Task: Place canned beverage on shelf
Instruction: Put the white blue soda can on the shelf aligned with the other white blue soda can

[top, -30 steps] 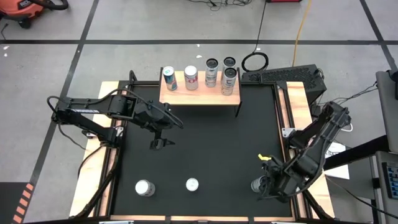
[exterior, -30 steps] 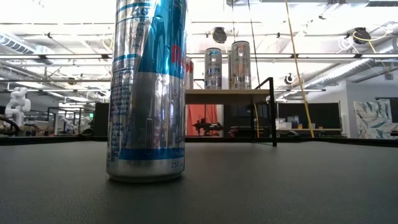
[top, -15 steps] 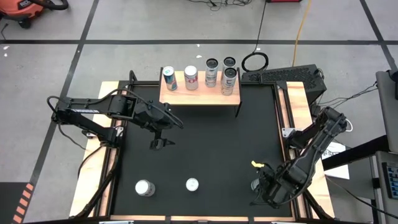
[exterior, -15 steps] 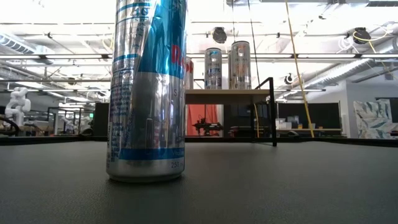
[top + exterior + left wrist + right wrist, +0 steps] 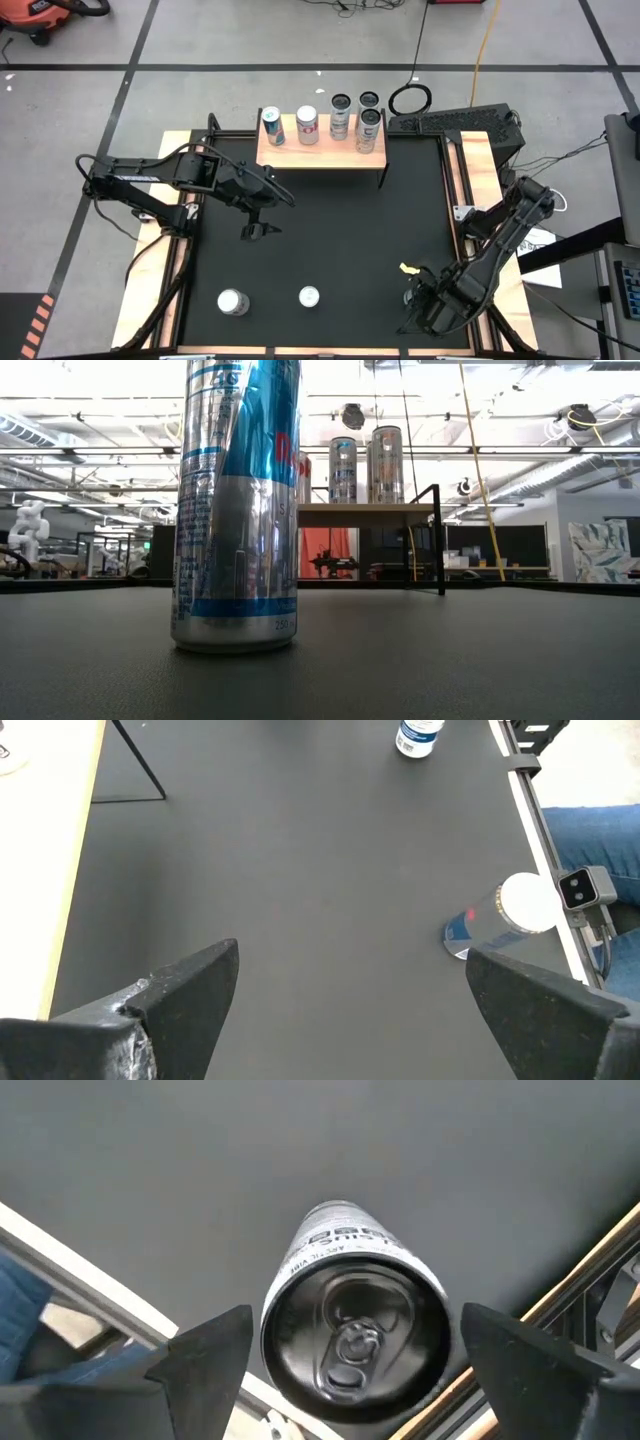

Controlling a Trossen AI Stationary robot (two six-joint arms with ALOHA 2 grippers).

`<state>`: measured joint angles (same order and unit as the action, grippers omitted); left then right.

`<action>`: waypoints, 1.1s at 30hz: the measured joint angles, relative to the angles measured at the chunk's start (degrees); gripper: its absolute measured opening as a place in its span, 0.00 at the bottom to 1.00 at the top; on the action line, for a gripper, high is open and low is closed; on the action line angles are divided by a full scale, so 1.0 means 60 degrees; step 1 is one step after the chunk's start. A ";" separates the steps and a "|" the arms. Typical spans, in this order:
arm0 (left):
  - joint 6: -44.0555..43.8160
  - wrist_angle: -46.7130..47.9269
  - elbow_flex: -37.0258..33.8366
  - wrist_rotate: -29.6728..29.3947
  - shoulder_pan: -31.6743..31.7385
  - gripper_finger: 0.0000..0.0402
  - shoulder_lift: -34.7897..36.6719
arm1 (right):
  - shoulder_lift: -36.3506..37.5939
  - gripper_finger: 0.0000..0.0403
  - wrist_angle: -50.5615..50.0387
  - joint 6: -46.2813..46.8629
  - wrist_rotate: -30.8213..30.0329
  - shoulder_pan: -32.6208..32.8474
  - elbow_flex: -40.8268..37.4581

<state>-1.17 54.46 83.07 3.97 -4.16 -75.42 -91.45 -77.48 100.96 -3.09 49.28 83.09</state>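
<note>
The shelf (image 5: 320, 150), pale wood top on thin black legs, stands at the table's far edge and carries several upright cans (image 5: 307, 124). It also shows in the low view (image 5: 365, 512). My right gripper (image 5: 417, 308) is open, pointing down over a black-topped can (image 5: 350, 1335) that stands upright at the table's near right. Its fingers (image 5: 210, 1360) stand on either side of the can's top, apart from it. My left gripper (image 5: 258, 229) is open and empty above the table's left middle, also seen in its own wrist view (image 5: 350, 970).
Two more cans stand near the table's near edge, one silver (image 5: 233, 302), one silver and blue (image 5: 309, 297) that looms large in the low view (image 5: 235, 510). The table's wooden side rail (image 5: 470, 200) runs close beside my right arm. A person's blue-clad leg (image 5: 600, 830) shows beyond the table.
My right gripper has gone toward the table's near edge and a little to the left, coming over the near right can, which now sits mostly hidden under it in the high view. The can has stayed where it was.
</note>
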 joint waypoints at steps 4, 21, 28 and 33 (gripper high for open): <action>0.0000 0.0002 0.0000 0.0002 0.0002 0.98 0.0000 | -0.0286 0.84 0.0011 -0.0276 0.0043 0.0004 0.0000; 0.0004 0.0004 0.0000 0.0003 0.0000 0.98 0.0000 | -0.0585 0.84 0.0168 -0.0770 0.0061 0.0000 -0.0003; 0.0005 0.0004 0.0000 0.0004 0.0000 0.98 0.0000 | -0.0585 0.84 0.0150 -0.0768 0.0288 -0.0007 -0.0004; 0.0005 0.0004 0.0000 0.0002 0.0001 0.98 0.0000 | -0.0585 0.79 0.0156 -0.0549 0.0575 -0.0007 -0.0004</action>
<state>-1.14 54.48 83.07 3.98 -4.15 -75.42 -94.96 -76.54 97.67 0.36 49.23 83.07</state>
